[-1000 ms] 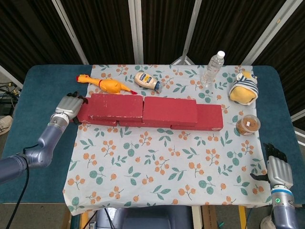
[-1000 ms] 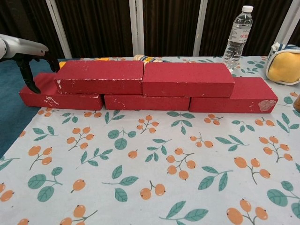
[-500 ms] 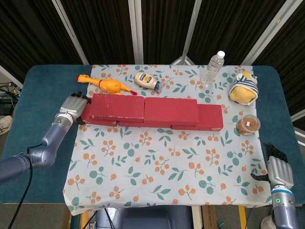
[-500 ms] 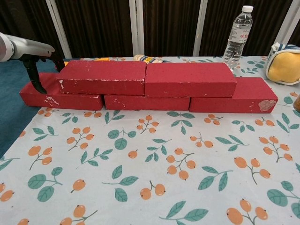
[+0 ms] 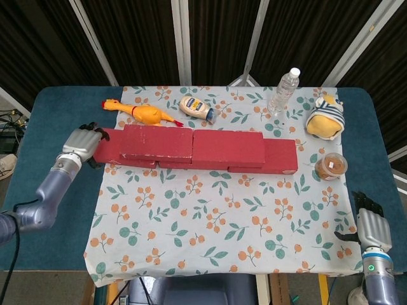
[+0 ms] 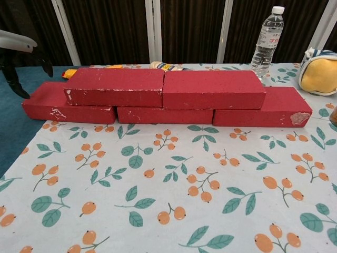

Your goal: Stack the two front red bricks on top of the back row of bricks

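Two red bricks lie end to end on a back row of red bricks. The upper left brick (image 5: 156,141) (image 6: 116,86) and the upper right brick (image 5: 227,147) (image 6: 213,88) meet at a seam near the middle. Below them the lower left brick (image 6: 58,103), lower middle brick (image 6: 163,114) and lower right brick (image 5: 283,155) (image 6: 263,108) stick out. My left hand (image 5: 79,143) (image 6: 16,52) hovers just off the row's left end, holding nothing, its fingers hanging down apart. My right hand (image 5: 373,230) rests empty by the table's near right corner, fingers apart.
Behind the bricks lie a yellow rubber chicken (image 5: 143,113) and a mayonnaise bottle (image 5: 197,108). A water bottle (image 5: 283,92) (image 6: 267,42) stands at the back right, a plush toy (image 5: 325,117) (image 6: 318,71) beside it. A lidded snack cup (image 5: 331,166) sits right of the bricks.
My left hand came up against the left end of the bricks, nudging the upper pair slightly right, then drew back to the left and off them. The right hand stayed put.
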{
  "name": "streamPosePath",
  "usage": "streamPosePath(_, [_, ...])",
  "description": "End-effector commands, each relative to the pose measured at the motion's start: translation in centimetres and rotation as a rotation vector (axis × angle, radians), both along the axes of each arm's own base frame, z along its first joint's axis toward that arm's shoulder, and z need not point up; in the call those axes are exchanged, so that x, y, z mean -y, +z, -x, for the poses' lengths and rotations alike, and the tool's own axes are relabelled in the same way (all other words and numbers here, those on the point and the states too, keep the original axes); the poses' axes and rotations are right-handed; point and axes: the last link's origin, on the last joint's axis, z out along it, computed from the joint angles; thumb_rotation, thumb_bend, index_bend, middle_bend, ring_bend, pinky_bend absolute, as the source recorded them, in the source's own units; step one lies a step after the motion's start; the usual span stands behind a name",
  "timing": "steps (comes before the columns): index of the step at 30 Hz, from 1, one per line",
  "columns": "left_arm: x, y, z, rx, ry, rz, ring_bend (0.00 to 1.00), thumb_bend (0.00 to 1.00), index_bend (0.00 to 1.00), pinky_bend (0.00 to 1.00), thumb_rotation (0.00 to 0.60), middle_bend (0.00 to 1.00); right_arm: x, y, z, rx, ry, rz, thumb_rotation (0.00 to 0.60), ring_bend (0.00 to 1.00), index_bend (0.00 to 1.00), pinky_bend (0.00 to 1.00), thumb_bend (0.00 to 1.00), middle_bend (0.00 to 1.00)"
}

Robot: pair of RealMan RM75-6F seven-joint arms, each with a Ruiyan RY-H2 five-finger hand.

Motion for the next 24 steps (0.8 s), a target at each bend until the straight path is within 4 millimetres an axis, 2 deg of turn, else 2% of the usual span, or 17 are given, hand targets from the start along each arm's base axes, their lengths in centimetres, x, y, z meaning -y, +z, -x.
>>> streamPosePath(1, [5.6, 4.3, 1.5, 0.129, 0.002, -0.135, 0.00, 0.00, 0.19, 0.11, 0.600, 0.09, 0.0, 0.0, -0.2, 0.002, 0.018, -0.004, 0.600, 0.00, 0.00, 0.00, 0.11, 0.00])
streamPosePath(4, [9.9, 5.0, 3.5, 0.165, -0.053, -0.212, 0.00, 0.00, 0.15, 0.11, 0.600, 0.06, 0.0, -0.1, -0.5, 0.005, 0.057, -0.017, 0.600, 0.00, 0.00, 0.00, 0.11, 0.00])
streamPosePath(6, [13.2, 4.7, 5.5, 0.191, -0.092, -0.266, 0.00, 0.00, 0.14, 0.11, 0.600, 0.06, -0.1, -0.1, -0.8, 0.000, 0.095, -0.021, 0.600, 0.00, 0.00, 0.00, 0.11, 0.00])
streamPosePath(9, [16.2, 3.9, 7.2, 0.235, -0.130, -0.321, 0.00, 0.00, 0.14, 0.11, 0.600, 0.06, -0.1, -0.1, -1.0, -0.019, 0.140, -0.014, 0.600, 0.00, 0.00, 0.00, 0.11, 0.00])
streamPosePath(16, [19.7, 2.3, 9.3, 0.306, -0.205, -0.430, 0.00, 0.00, 0.14, 0.11, 0.600, 0.07, -0.4, 0.4, -1.0, -0.054, 0.183, 0.021, 0.600, 0.00, 0.00, 0.00, 0.11, 0.00])
streamPosePath(24, [20.5, 1.6, 9.5, 0.250, -0.227, -0.440, 0.00, 0.00, 0.14, 0.11, 0.600, 0.07, -1.0, 1.6, -1.1, -0.057, 0.209, 0.064, 0.600, 0.00, 0.00, 0.00, 0.11, 0.00])
